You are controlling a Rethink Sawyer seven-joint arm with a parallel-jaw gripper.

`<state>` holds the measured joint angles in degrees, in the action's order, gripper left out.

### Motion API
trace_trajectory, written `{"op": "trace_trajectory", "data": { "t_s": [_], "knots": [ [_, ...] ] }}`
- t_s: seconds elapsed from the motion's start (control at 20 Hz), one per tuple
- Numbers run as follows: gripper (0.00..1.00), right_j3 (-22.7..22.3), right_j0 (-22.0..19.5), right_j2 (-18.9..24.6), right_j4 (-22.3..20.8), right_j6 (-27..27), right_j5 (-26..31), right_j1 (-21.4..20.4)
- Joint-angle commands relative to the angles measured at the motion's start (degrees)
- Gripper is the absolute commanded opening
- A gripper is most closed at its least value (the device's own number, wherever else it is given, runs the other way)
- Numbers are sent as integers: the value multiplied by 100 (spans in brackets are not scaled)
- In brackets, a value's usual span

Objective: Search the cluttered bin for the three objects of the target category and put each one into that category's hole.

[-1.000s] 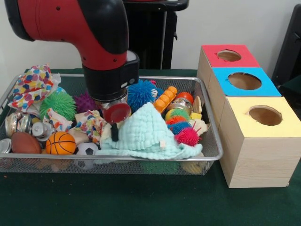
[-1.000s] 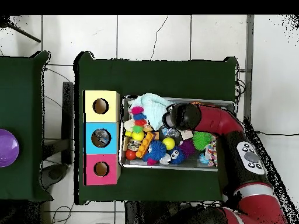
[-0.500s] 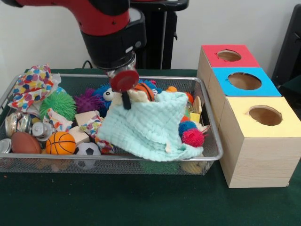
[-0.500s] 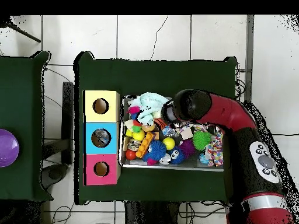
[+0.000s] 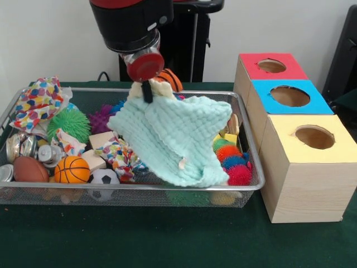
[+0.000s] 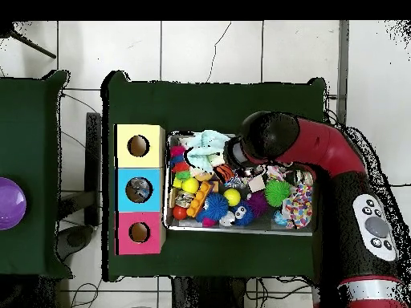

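1. The wire bin (image 5: 11, 114) sits on the green bench (image 5: 139, 240), crowded from its left end: a spotted cloth (image 5: 38, 103), a green spiky ball (image 5: 68, 124), a brown football (image 5: 29, 169), a small basketball (image 5: 71, 170) and a soccer ball (image 5: 102, 177).
2. Above the bin's middle the pincer (image 5: 146, 89) is clenched on the mint cloth (image 5: 173, 137) — lifted by one corner, its lower folds draping down to the toys near the front rim.
3. At the bin's right end lie bright spiky balls (image 5: 234, 164), partly hidden by the cloth.
4. Right of the bin, just beside its rim, stand three boxes — yellow (image 5: 312, 162), blue (image 5: 290, 97), red (image 5: 270, 67) — each with a round hole on top.
5. Bare bench lies in front of the bin.
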<state>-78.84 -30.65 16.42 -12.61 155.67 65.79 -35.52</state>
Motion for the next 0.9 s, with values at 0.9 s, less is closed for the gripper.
{"op": "trace_trajectory", "data": {
  "t_s": [0.9],
  "knots": [
    [0,-213,273,-779,-1756,-905,1163,-515]
  ]
}}
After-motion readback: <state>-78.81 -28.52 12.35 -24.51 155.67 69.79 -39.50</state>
